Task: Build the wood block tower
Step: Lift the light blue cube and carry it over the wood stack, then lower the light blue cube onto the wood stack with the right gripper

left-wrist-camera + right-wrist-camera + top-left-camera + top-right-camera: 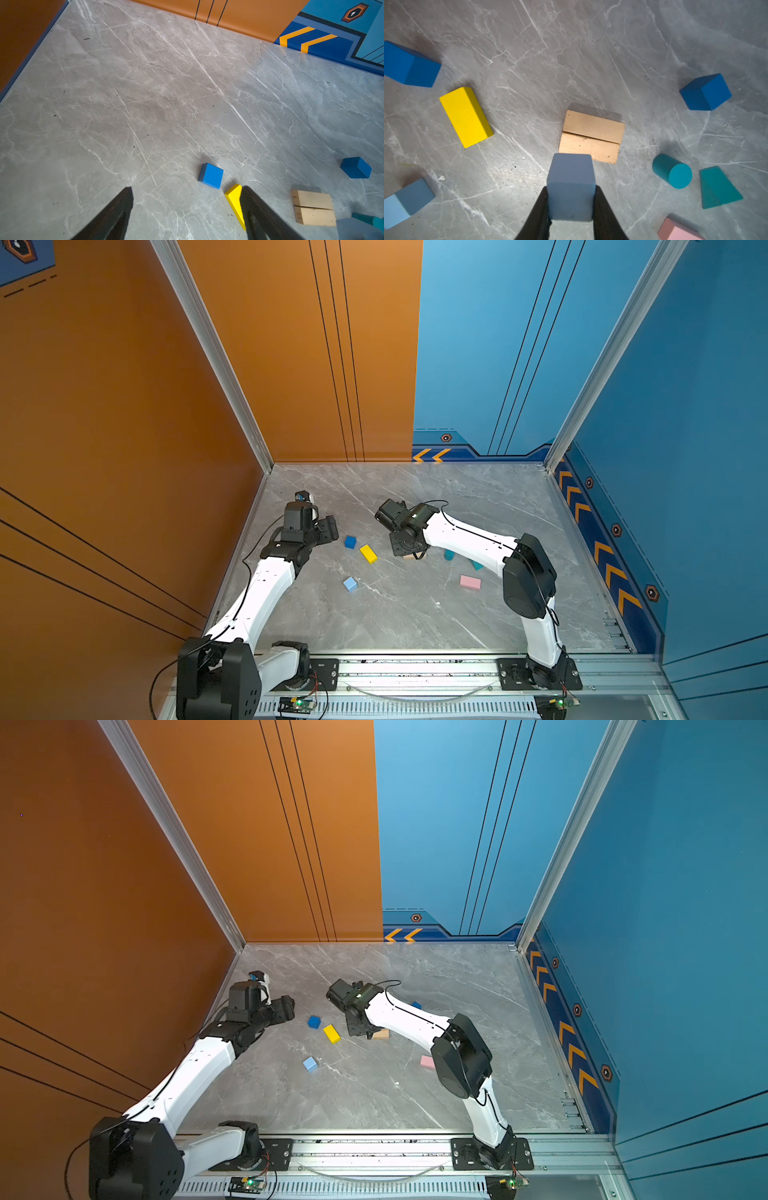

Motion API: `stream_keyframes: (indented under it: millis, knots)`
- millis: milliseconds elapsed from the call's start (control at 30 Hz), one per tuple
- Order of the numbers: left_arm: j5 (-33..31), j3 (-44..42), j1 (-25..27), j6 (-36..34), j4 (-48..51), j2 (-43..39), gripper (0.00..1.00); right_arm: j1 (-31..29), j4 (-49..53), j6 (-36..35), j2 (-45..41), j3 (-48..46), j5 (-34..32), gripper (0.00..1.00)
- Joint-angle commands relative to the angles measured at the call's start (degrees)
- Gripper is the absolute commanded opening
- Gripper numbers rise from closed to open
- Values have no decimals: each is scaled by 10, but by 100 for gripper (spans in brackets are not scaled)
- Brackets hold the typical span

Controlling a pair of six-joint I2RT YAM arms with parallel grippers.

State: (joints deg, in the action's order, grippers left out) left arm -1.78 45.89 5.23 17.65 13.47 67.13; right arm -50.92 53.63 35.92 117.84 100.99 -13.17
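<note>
Right end effector (571, 193) clamped on a pale cube (571, 176), its black fingers (537, 214) pressed to two opposite faces. The cube is held at the near edge of two tan planks (591, 136); whether cube and planks touch cannot be told. The planks lie flat near the middle of the grey marbled bench (591, 52), long sides touching. In both top views the right wrist covers all but one end of them.

Left end effector (186, 188) hangs over the bench, fingers (259, 212) wide apart, nothing between them. One finger hides part of the yellow bar (233, 199), which lies flat just beside a dark blue cube (211, 175). In both top views that pair sits between the two end effectors.

A second dark blue cube (416, 1005) stands farther back, beyond the right forearm and well apart from the first. A second pale cube (350, 584) rests alone, nearer the arm bases.

On the planks' other side from the yellow bar stand a teal cylinder (671, 171) and a teal prism (718, 187), close together but apart. In a top view the right forearm covers most of both. The pink slab (470, 582) lies flat near the right elbow. All the loose blocks rest directly on the bench.
</note>
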Motion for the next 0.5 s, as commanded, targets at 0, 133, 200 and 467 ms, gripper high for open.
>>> stream_keyframes:
  millis: [0, 133, 200, 467]
  knots:
    - [15, -4, -4, 1, -6, 5, 83, 5, 23, 16, 28, 16, -14, 1]
    - [15, -4, -4, 1, -6, 5, 83, 10, 22, 20, 37, 16, -12, 0]
    - [15, -4, -5, 1, -6, 5, 83, 11, 20, 23, 41, 16, -12, 0]
    - [16, -4, -7, 2, -4, 5, 83, 19, -7, 35, 37, -4, 4, 0]
